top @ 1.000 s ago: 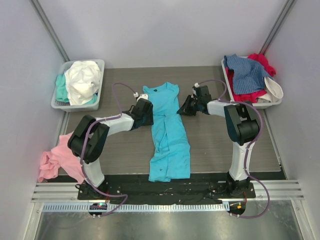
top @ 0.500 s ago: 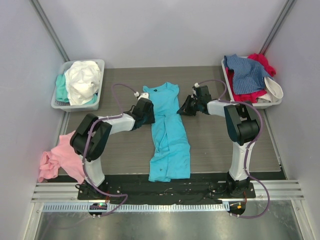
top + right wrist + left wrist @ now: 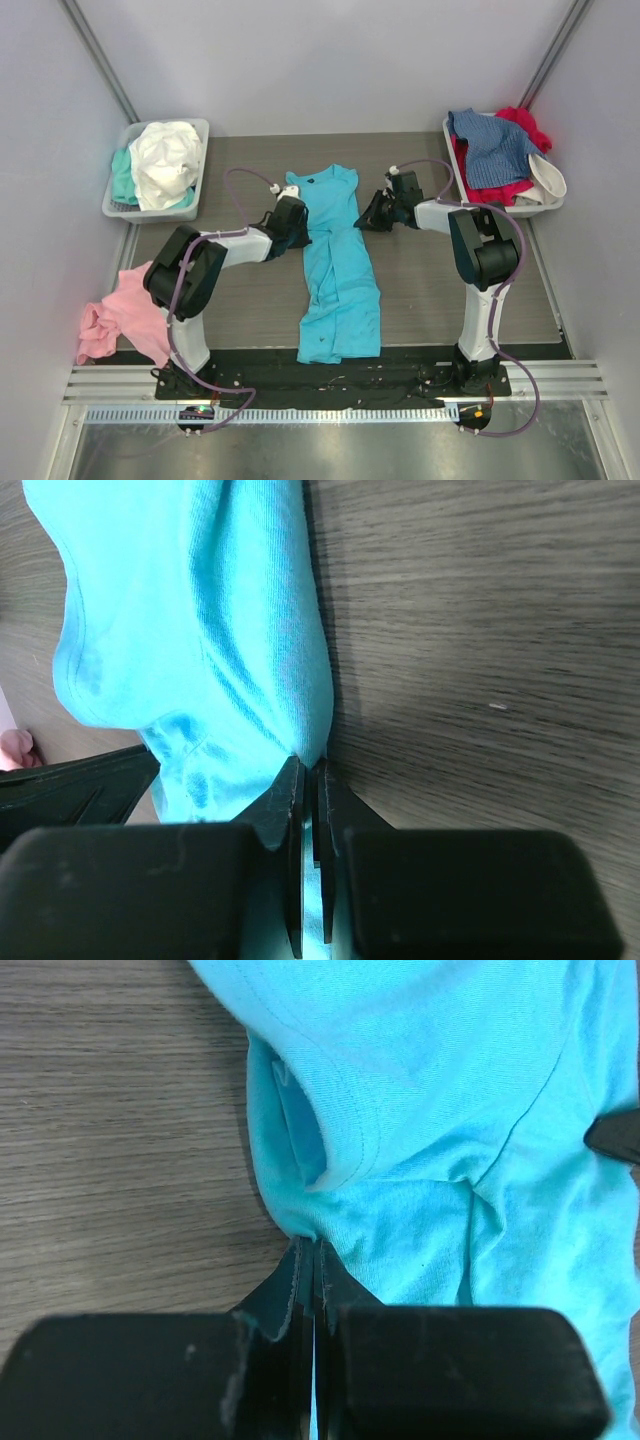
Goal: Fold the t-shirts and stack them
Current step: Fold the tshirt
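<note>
One turquoise t-shirt lies flat in the middle of the counter, folded into a narrow strip. Its long axis runs from the arm bases toward the far wall, with the round neck at the far end and the hem at the near edge.

From above, both pincers are only dark shapes against the shirt's far third, one on each side; the wrist views alone show the grip. The left pincer is closed tight on a pinch of cloth at the shirt's left edge, beside a curved stitched hem. The right pincer is likewise clamped on the right edge, where the fabric meets bare wood grain.

Only the overhead view takes in the surroundings, all well apart from the shirt. A pink tee lies crumpled at the counter's near left edge beside the left arm. A white tee sits over a mint tee in the left tray, far left. A blue tee sits over a red tee in the right tray, far right.
</note>
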Action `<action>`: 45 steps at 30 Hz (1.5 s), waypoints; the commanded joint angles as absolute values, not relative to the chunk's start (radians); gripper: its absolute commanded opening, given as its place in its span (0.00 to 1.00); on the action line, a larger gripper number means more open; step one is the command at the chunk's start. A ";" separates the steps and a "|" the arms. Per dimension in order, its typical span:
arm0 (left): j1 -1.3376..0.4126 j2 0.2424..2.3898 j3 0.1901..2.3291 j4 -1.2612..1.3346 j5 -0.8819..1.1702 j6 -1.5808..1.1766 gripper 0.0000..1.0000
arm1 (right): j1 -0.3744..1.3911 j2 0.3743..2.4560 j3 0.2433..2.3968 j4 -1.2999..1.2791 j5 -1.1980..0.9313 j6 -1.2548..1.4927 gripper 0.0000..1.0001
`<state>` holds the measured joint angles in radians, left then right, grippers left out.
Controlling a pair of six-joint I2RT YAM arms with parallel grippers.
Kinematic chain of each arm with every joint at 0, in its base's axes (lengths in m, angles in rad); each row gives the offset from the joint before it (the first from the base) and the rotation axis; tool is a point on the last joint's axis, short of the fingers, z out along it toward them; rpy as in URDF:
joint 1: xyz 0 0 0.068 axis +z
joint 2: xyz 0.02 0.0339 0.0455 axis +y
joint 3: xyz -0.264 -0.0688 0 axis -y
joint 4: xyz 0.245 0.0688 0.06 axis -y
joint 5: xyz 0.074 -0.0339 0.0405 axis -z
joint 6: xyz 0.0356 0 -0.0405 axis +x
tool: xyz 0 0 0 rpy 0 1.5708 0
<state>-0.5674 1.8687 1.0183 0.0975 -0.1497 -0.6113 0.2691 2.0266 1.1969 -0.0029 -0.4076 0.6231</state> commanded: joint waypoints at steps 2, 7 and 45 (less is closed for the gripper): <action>-0.549 1.836 0.991 0.011 -0.212 -0.569 0.00 | 0.238 2.002 1.187 -0.077 -0.324 0.589 0.01; -0.523 1.815 0.977 0.005 -0.216 -0.557 0.00 | 0.222 1.997 1.196 -0.084 -0.324 0.589 0.01; -0.555 1.721 0.796 0.149 -0.086 -0.727 0.75 | 0.233 1.899 0.965 0.043 -0.431 0.635 0.56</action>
